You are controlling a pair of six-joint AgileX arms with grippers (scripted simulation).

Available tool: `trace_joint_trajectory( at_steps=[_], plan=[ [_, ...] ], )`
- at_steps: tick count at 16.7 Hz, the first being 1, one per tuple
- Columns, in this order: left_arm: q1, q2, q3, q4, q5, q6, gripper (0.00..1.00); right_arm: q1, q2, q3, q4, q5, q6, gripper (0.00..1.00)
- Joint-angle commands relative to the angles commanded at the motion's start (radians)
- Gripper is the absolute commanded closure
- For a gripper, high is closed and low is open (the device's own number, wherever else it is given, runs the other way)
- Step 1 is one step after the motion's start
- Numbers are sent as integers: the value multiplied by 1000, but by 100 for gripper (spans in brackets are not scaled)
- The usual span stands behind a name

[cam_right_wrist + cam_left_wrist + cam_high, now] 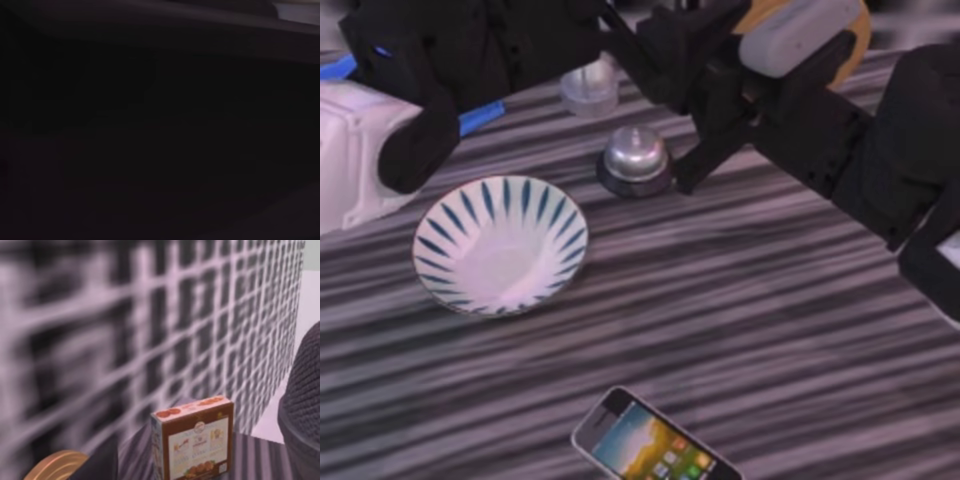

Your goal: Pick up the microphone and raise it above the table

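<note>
Black left arm (430,70) apparently raised high

The microphone's dark round mesh head (303,405) fills one edge of the left wrist view, close to the camera; its handle is hidden. The table (740,330) is flat, with dark grey and purplish-white wavy stripes.

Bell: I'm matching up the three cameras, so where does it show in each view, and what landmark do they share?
Top view: the bell stands upper middle, up and to the right of the bowl.
Left wrist view: not in it.
Right wrist view: dark, nothing to tell.
Shared landmark: the striped table, also seen low in the left wrist view.
</note>
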Motion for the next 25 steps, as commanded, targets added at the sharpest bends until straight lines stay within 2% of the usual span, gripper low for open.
trace_joint_trajectory(
  at_steps=[12,21,25],
  plan=[
    [0,0,0,0,0,0,98,0,0,0,0,0,0,100],
    [0,0,0,0,0,0,100,0,0,0,0,0,0,100],
    [0,0,0,0,0,0,100,0,0,0,0,0,0,70]
  ],
)
